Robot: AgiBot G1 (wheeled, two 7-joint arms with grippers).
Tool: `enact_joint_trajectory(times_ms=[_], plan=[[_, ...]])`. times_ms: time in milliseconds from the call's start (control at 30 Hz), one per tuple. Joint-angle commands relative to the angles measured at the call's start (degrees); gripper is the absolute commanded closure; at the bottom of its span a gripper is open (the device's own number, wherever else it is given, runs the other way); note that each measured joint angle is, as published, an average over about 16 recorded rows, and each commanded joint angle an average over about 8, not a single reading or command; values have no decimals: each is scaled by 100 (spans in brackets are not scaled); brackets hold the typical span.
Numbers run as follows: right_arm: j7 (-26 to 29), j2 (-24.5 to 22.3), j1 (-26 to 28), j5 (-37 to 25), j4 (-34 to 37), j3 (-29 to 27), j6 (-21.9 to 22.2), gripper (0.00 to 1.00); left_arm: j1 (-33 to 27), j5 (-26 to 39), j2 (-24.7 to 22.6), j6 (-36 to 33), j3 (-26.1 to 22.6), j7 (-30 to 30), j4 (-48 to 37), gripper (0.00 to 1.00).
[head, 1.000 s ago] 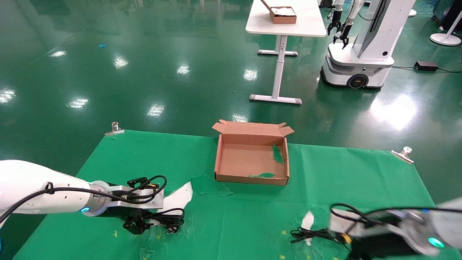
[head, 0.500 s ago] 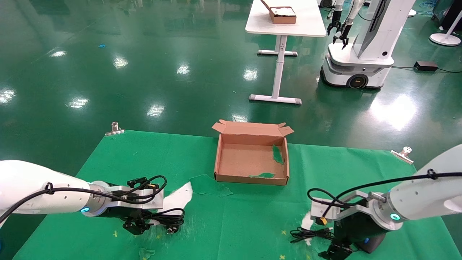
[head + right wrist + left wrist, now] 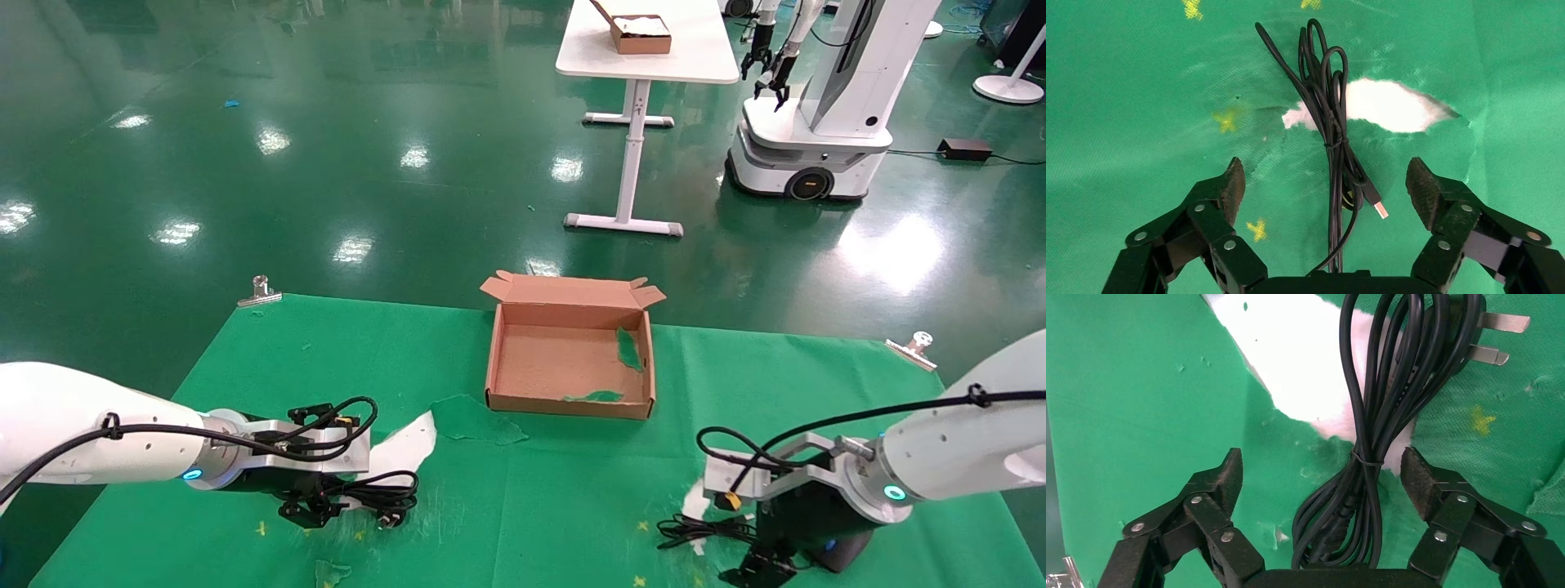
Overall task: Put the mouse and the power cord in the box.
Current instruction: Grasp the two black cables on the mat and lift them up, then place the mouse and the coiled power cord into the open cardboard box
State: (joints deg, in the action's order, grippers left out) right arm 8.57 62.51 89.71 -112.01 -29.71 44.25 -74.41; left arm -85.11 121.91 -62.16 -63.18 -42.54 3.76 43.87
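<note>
The power cord (image 3: 1370, 416), a thick black tied coil with a pronged plug (image 3: 1483, 337), lies on the green cloth at the front left (image 3: 384, 494). My left gripper (image 3: 1324, 474) (image 3: 309, 514) is open and low, with the coil between its fingers. The mouse (image 3: 846, 554) sits at the front right, mostly hidden under my right wrist. Its thin cable (image 3: 1333, 122) (image 3: 703, 529) ends in a USB plug (image 3: 1374, 203) and runs between the fingers of my open right gripper (image 3: 1326, 184) (image 3: 756, 567). The brown box (image 3: 568, 403) stands empty at mid-table.
The cloth is torn, showing white patches (image 3: 404, 447) (image 3: 1385, 105) and a loose green flap (image 3: 474, 420). Metal clamps (image 3: 260, 290) (image 3: 914, 345) hold the far corners. Beyond are a white table (image 3: 645, 49) with another box and a second robot (image 3: 825, 106).
The right arm swung up from the bottom right edge and settled over the mouse cable; in the last half second it barely shifted. The left arm and power cord have not moved.
</note>
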Motion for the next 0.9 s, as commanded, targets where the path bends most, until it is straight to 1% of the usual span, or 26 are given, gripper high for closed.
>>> enact_joint_trajectory(times_ms=[33,900], plan=[[9,-16,-12,7,-33,-5,-5,100,0,0,0,0,0,0,0,100],[44,-74,-54,33,-158,-23,-13,100,0,-1,0,-1,0,0,0,100]])
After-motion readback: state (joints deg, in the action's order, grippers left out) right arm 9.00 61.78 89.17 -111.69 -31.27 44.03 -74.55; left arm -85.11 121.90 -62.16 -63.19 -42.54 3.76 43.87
